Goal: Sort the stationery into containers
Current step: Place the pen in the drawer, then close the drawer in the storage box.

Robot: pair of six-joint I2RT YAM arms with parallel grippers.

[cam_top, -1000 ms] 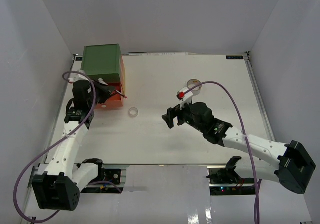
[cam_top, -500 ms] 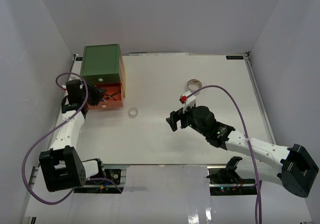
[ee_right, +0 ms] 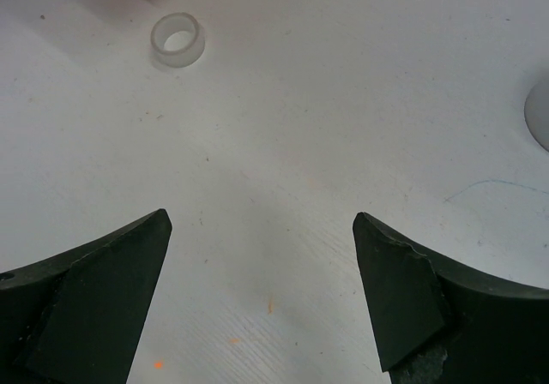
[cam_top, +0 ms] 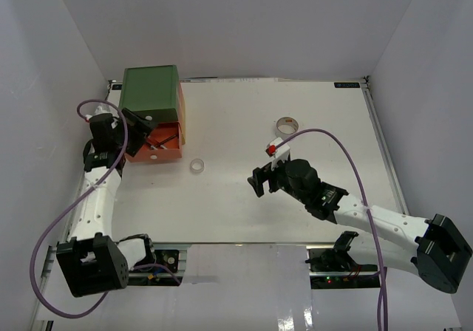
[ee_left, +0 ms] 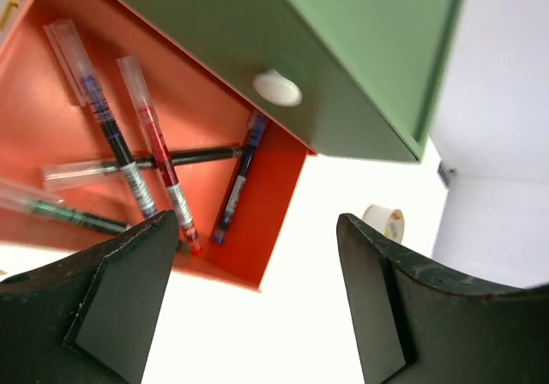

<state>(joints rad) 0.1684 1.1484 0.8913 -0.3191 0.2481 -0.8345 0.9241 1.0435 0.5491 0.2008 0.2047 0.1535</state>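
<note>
Several pens lie crossed over one another in the orange drawer, which stands pulled out from under the green drawer. Among them are a red one, a blue one, a black one and a green one, some with clear caps. The blue pen's upper end runs in under the green drawer's front, just below its white knob.

The left gripper hangs over the near edge of the orange drawer with its jaws spread wide and nothing between them; no pen touches either finger. From above, this arm reaches in from the left side of the chest, which sits at the left rear of the table.

The clear ring lies flat on the table just right of the open drawer, apart from it. The grey roll lies farther right and back, well apart from the ring.

The right gripper is over bare table near the middle, jaws wide and empty. In its wrist view the ring sits ahead and to the left of the fingers, clear of both, and an edge of the roll shows at the right border.
</note>
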